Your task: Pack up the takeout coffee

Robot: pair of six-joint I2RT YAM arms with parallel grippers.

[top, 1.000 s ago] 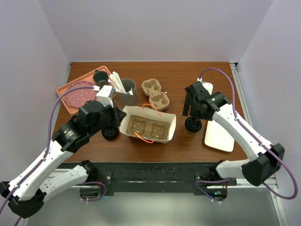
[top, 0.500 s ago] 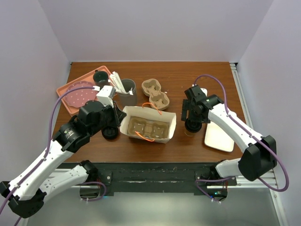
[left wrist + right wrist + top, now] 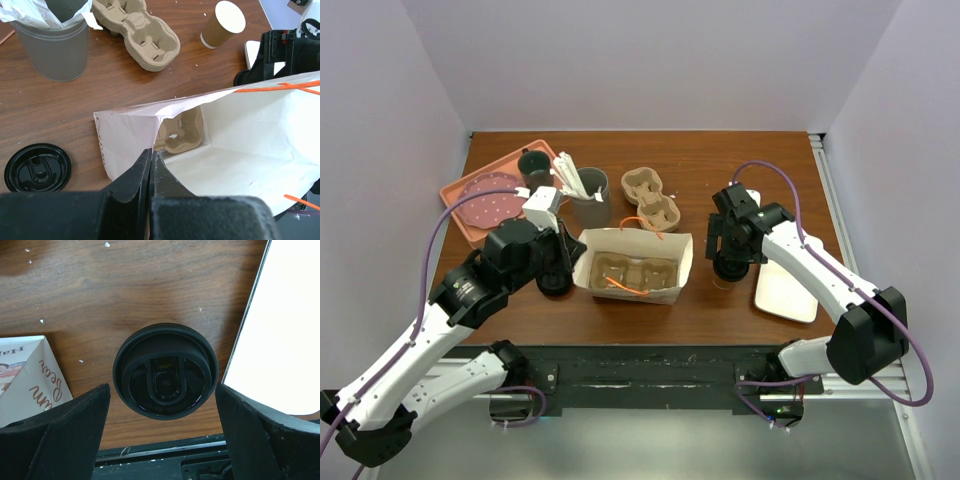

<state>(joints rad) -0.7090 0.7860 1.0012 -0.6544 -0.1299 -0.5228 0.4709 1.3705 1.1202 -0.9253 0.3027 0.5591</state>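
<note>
The left hand [image 3: 150, 159] is closed, its tips pinching the left rim of the white paper bag [image 3: 240, 135]. Only the left wrist view shows a tan cup [image 3: 223, 24] beyond the bag. The top view partly hides the takeout coffee [image 3: 165, 371] beneath the right hand [image 3: 162, 390]. The right wrist view shows it from above, black-lidded, on the tabletop [image 3: 125, 285] between bag and white plate [image 3: 280, 315]. The right hand stands wide open, fingers [image 3: 60, 435] flanking the coffee without contact.

White paper bag [image 3: 686, 262] lies open on the bench [image 3: 700, 170], a cup carrier [image 3: 655, 270] inside; spare carriers [image 3: 652, 198] behind; grey tumbler [image 3: 50, 50] beside a pink tray [image 3: 460, 195]; loose black lid [image 3: 37, 167] nearby.
</note>
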